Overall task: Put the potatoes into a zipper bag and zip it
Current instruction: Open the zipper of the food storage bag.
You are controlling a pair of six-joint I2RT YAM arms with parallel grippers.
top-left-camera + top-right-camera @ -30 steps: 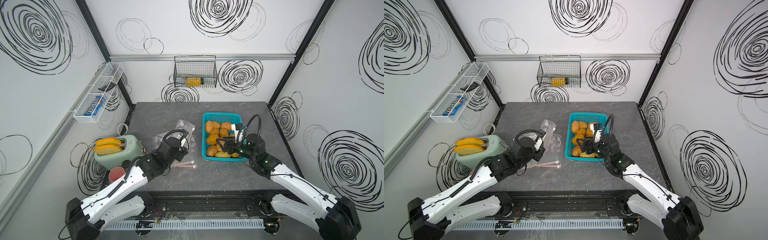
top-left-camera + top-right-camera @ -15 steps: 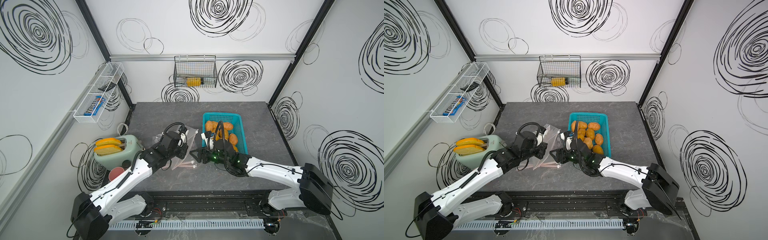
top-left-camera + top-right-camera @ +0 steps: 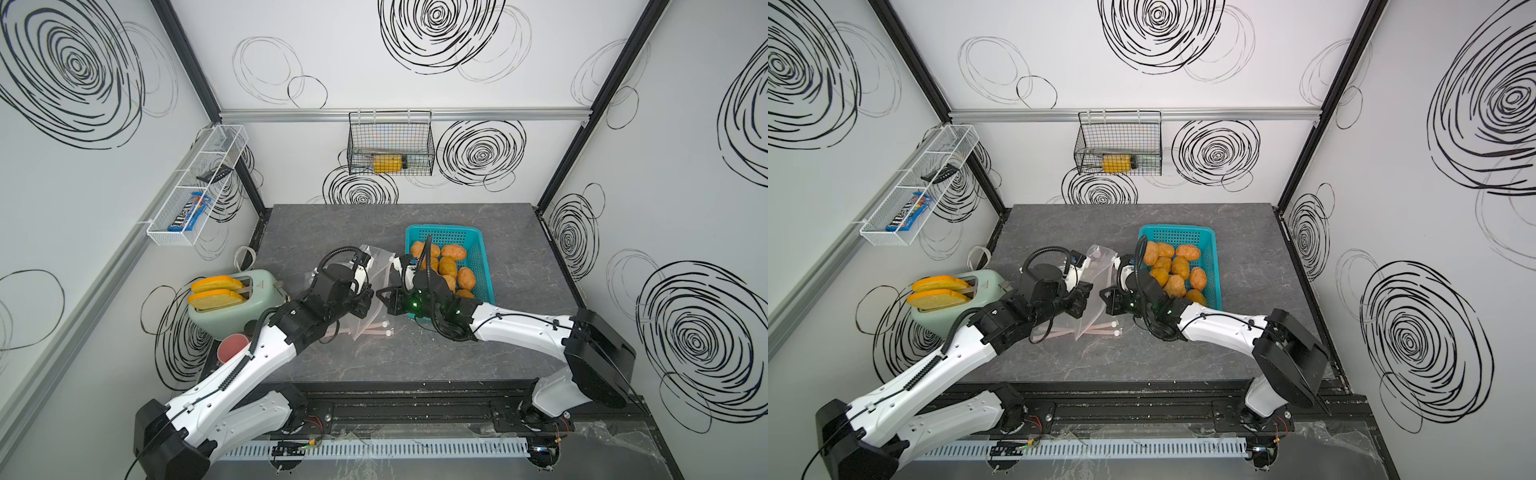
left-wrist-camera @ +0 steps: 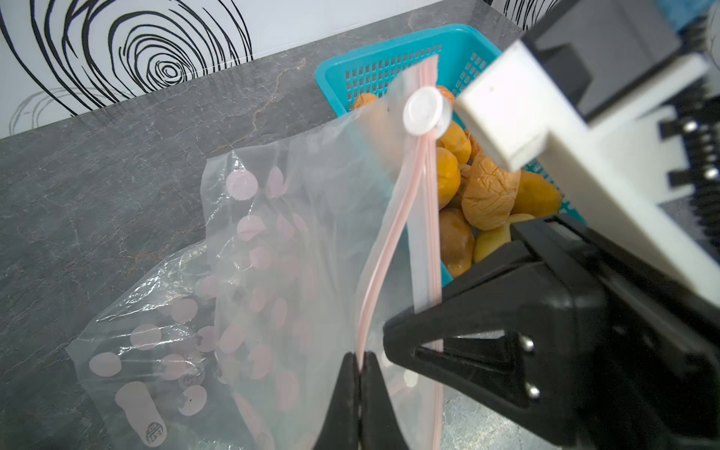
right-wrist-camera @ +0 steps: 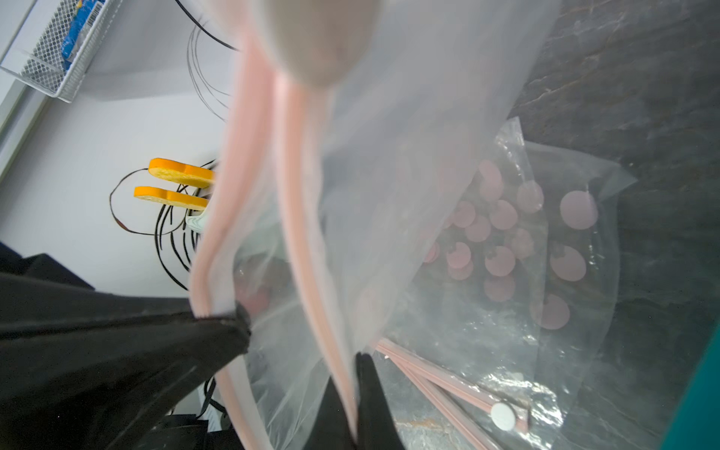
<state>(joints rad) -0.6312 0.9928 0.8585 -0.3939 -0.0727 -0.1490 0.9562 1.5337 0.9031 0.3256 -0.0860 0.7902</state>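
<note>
A clear zipper bag (image 3: 376, 266) (image 4: 311, 233) with a pink zip strip hangs upright between my two grippers, its white slider (image 4: 424, 110) at the far end. My left gripper (image 4: 361, 356) (image 3: 365, 300) is shut on one lip of the bag's mouth. My right gripper (image 5: 352, 374) (image 3: 380, 293) is shut on the other lip, close beside it. The mouth gapes slightly between the two strips. Several orange-brown potatoes (image 3: 453, 252) (image 4: 487, 191) lie in a teal basket (image 3: 444, 228) just right of the bag.
More clear bags with pink dots (image 3: 372, 330) (image 5: 545, 253) lie flat under the held one. A green toaster with two toast slices (image 3: 232, 301) and a red cup (image 3: 232, 347) stand at the left. A wire basket (image 3: 390, 143) and a white shelf (image 3: 195, 187) hang on the walls.
My right gripper left the basket, swung left to the bag and shut on its mouth's near lip. The left gripper kept its hold and raised the bag a little.
</note>
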